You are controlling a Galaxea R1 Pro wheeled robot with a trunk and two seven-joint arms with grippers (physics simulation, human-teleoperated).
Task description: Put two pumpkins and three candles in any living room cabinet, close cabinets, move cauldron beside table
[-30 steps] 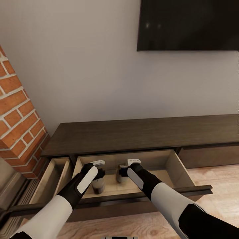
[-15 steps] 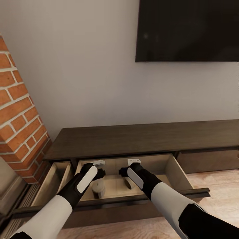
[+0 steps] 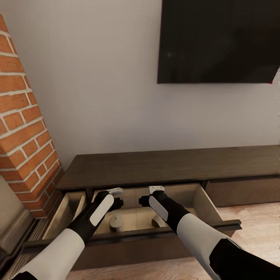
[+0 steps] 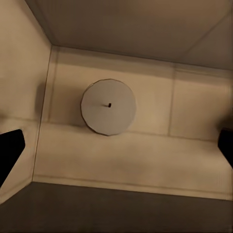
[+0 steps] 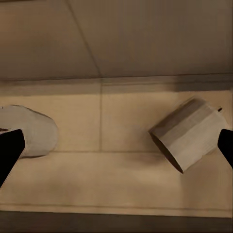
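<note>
While both arms reach forward and down over the open drawer [image 3: 217, 224] of the cabinet [image 3: 163, 167], each claw hangs above the pale drawer floor with nothing in its grasp. Nearest the viewer, the dark drawer front runs across below the forearms. Just beyond it, the left claw [image 3: 115, 197] hangs spread wide over an upright candle [image 4: 108, 107], wick pointing up at it, standing free on the drawer floor with clear space on every side. Beside it, the right claw [image 3: 149, 196] is also spread wide; a second candle [image 5: 188, 133] lies tipped on its side below, its long axis slanting across the drawer floor, apart from the upright one. Farther back are the cabinet top, a pale wall, a brick chimney [image 3: 23, 128] and a black television [image 3: 217, 39]. Both candles appear delivered; closing the drawer looks next.
</note>
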